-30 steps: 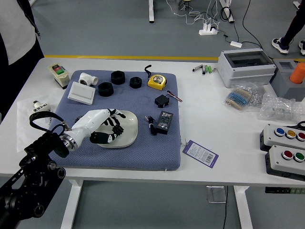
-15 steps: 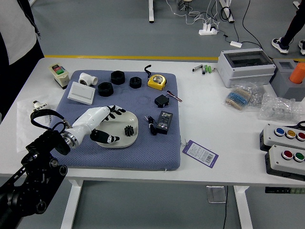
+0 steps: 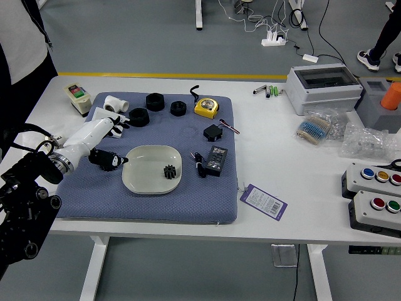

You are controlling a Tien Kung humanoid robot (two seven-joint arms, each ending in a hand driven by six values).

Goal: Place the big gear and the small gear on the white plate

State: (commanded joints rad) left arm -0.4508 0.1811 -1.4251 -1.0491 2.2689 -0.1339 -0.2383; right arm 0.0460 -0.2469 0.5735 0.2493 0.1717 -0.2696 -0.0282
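My left hand [image 3: 120,143] is over the blue mat, just left of the white plate [image 3: 141,183], with its fingers spread and no grasped object visible. On the plate's right half lies one black toothed gear [image 3: 170,172]; whether it is the big or the small one I cannot tell. Dark shapes beside the lower finger blend with the hand, so a second gear there cannot be made out. My right hand is out of view.
Around the plate on the mat [image 3: 188,210] are black rings [image 3: 139,117], a yellow tape measure [image 3: 206,107], a black box [image 3: 216,161] and a cable [image 3: 200,166]. A person stands at the far left; another's legs show at the far right.
The left hand has opened and drawn back left off the plate. The gear, partly covered by the fingers before, now lies uncovered on the plate.
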